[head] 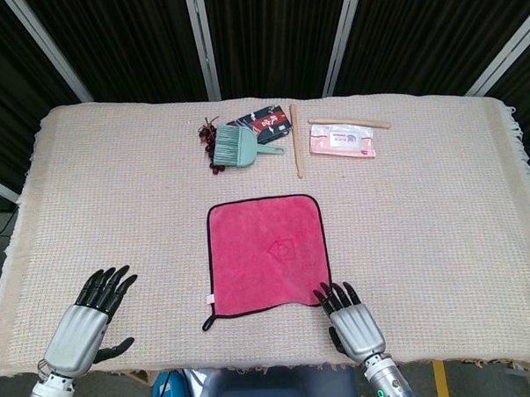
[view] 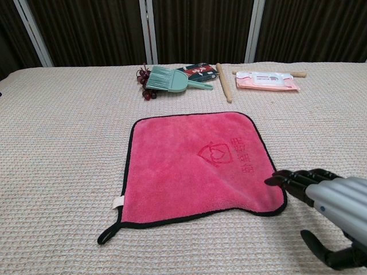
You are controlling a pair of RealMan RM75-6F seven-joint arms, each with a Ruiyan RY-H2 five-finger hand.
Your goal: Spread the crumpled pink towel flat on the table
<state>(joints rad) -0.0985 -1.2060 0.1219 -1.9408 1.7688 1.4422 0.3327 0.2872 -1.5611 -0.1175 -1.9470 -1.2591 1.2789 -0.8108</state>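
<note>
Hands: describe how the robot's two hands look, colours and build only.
Both the left hand and right hand have ribbed silver-grey backs and glossy black fingers. The silver wrist below the right hand carries a small green light; the left wrist is silver too.

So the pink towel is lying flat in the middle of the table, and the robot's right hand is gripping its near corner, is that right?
Not quite. The pink towel does lie flat in the middle of the table, but the right hand is not gripping it. In the chest view its fingers are spread and hold nothing, their tips at the towel's near right corner.
</note>
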